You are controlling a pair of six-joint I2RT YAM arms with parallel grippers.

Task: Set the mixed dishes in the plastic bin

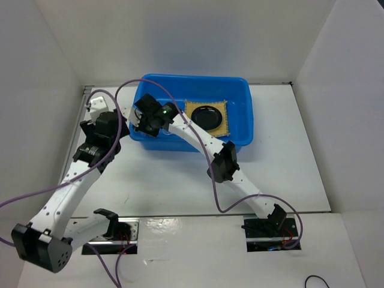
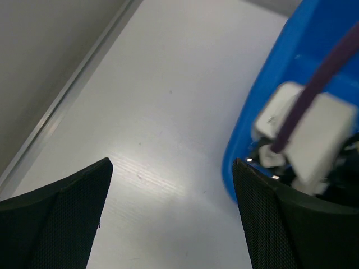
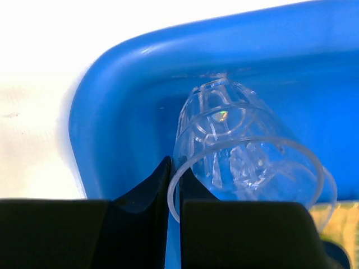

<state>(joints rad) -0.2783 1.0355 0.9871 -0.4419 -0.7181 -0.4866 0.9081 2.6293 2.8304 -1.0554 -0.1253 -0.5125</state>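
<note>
White tabletop (image 1: 288, 150) w/ white walls round it; the large bright blue rectangular plastic bin (image 1: 198, 78) sits at the far middle. Main risk, as we judge it: the right gripper (image 3: 171, 168) is pinched shut on only the thin rim of the small clear cup (image 3: 241, 151), so the cup could slip or swing. If it's let go tilted like this, it may roll toward the square tan woven mat (image 1: 191, 108) w/ the small round black dish (image 1: 206, 116) on it.

The cup juts out ahead of the fingers, inside the bin, base toward its left corner wall. Whether it touches the floor, we can't tell.

The left gripper (image 2: 171, 168), jaws apart and empty, hovers just beside the bin's outer wall and near the right wrist, so a clash is poss.
</note>
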